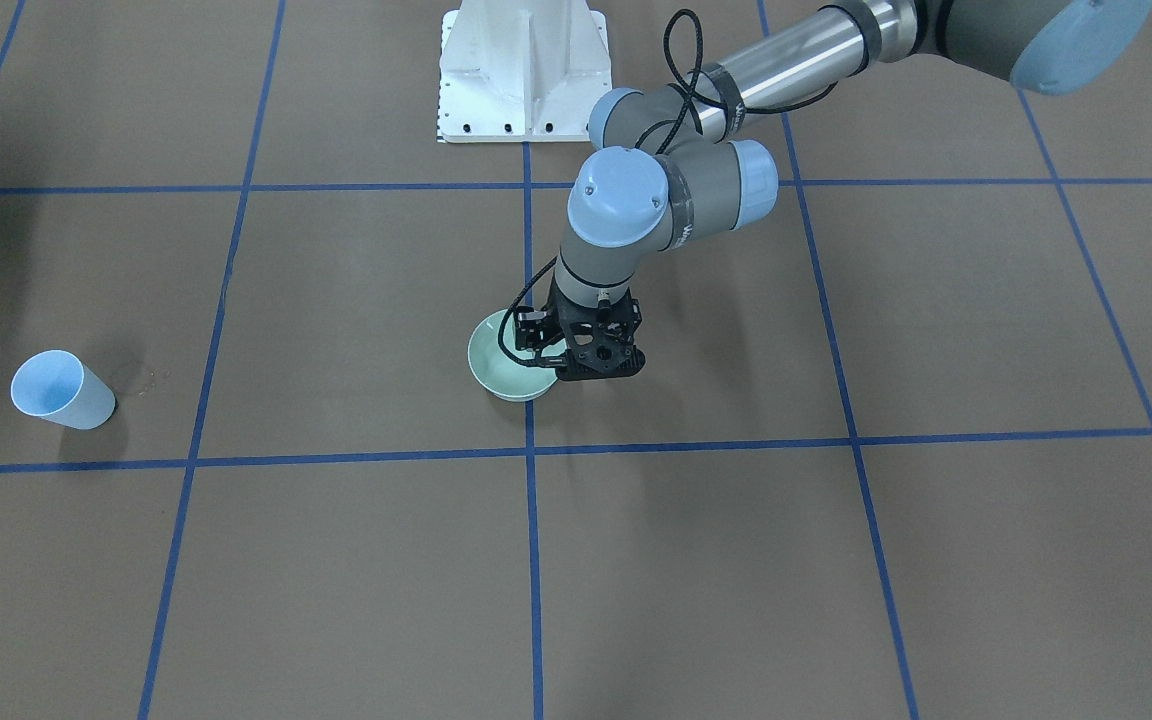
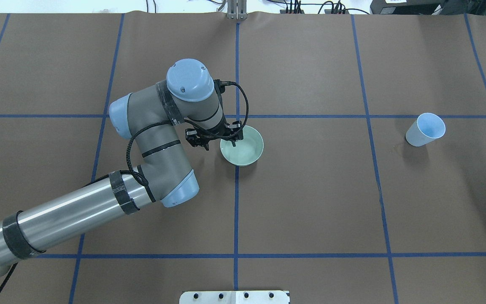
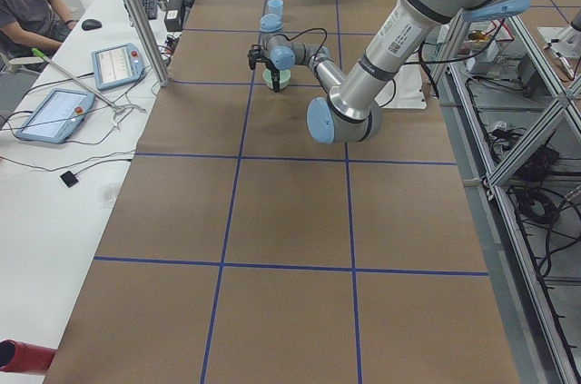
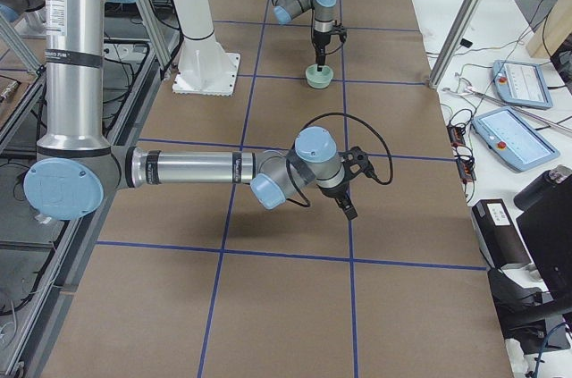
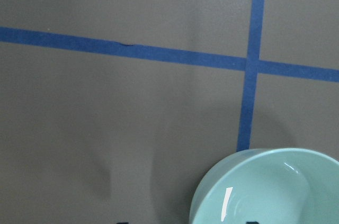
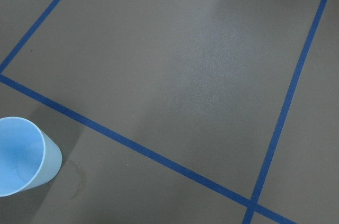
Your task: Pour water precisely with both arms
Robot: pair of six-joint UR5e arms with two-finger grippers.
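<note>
A pale green bowl (image 2: 245,148) stands at the table's middle; it also shows in the front view (image 1: 506,368) and the left wrist view (image 5: 270,187). A white glare streak lies inside it; I cannot tell water for sure. My left gripper (image 2: 220,145) is open and straddles the bowl's rim, one finger inside and one outside. A light-blue cup (image 2: 425,129) stands upright far to the right and shows in the right wrist view (image 6: 21,155). My right gripper (image 4: 347,206) hangs above the table near the cup; it is open.
The white pedestal (image 1: 521,70) stands at the robot's side of the table. Blue tape lines grid the brown mat. A faint damp ring (image 6: 79,179) marks the mat beside the cup. Operator desks with tablets (image 3: 118,62) lie beyond the far edge.
</note>
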